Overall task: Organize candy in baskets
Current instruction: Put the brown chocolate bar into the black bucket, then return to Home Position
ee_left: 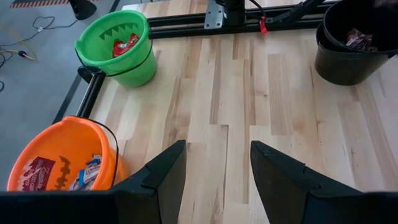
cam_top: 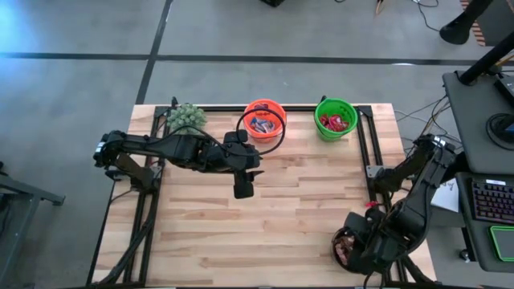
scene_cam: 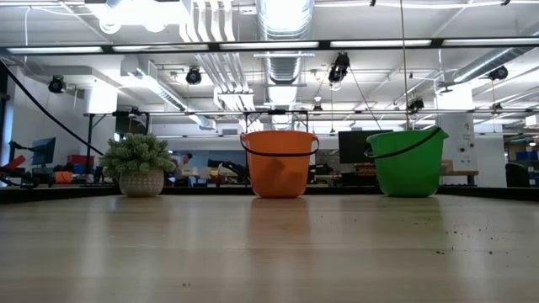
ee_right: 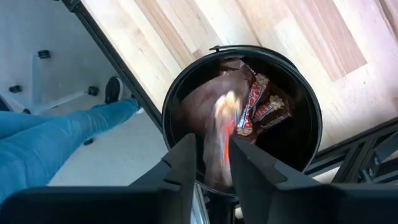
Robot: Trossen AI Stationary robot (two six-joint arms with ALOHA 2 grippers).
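Observation:
My right gripper hangs over the black bowl at the table's near right corner, its fingers a little apart. A dark brown candy shows blurred between and below them, above the brown candies lying in the bowl. My left gripper is open and empty over the table's middle, just near of the orange pail. The orange pail holds light blue-and-white candies, the green pail red ones. My right gripper points down into the bowl. The brown candy is smeared between its fingertips, and I cannot tell whether the fingers touch it.
A fuzzy grey-green plant stands at the far left, beside the orange pail and the green pail. Black frame rails run along the table's sides. A person's leg in jeans is beside the table near the bowl.

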